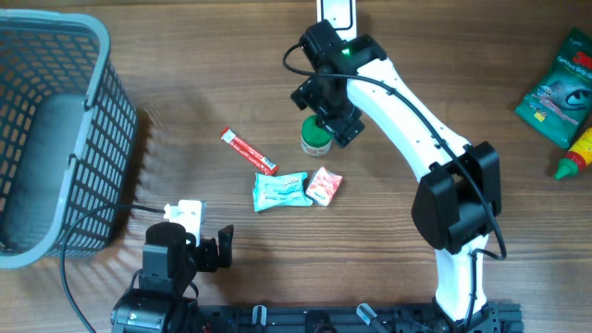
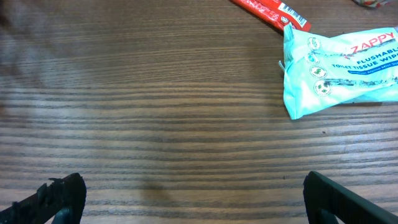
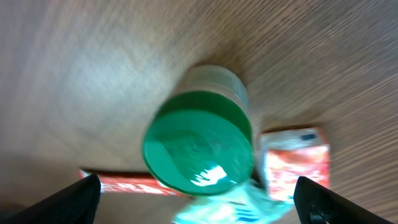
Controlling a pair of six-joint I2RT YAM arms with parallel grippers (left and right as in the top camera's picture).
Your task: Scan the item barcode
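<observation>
The only print that reads clearly is on the pale teal pack [image 2: 342, 68] at the right edge of the left wrist view: "ZAPPY", then "FLUSHABLE TOILET TISSUE WIPES". The red stick sachet [image 2: 270, 11] just above it carries white lettering too small to read. The print on the green pouch [image 1: 560, 88] at the upper right of the overhead view is also unreadable.

The jar [image 1: 316, 137] is small and round, with a glossy green lid and a clear or pale body. It stands on the wooden table [image 1: 185, 102] just above the centre of the overhead view. No label or barcode shows on it, and the right wrist view is blurred.

The right gripper [image 1: 327, 109] hangs directly over the jar. Its 2 fingers sit spread wide in the lower corners of the right wrist view, with the lid between them and neither finger touching it. A red and white packet [image 1: 324, 185] lies near the jar, below it in the overhead view.

The left gripper [image 2: 193, 196] is spread wide too, over bare wood at the lower left, well apart from the jar.
</observation>
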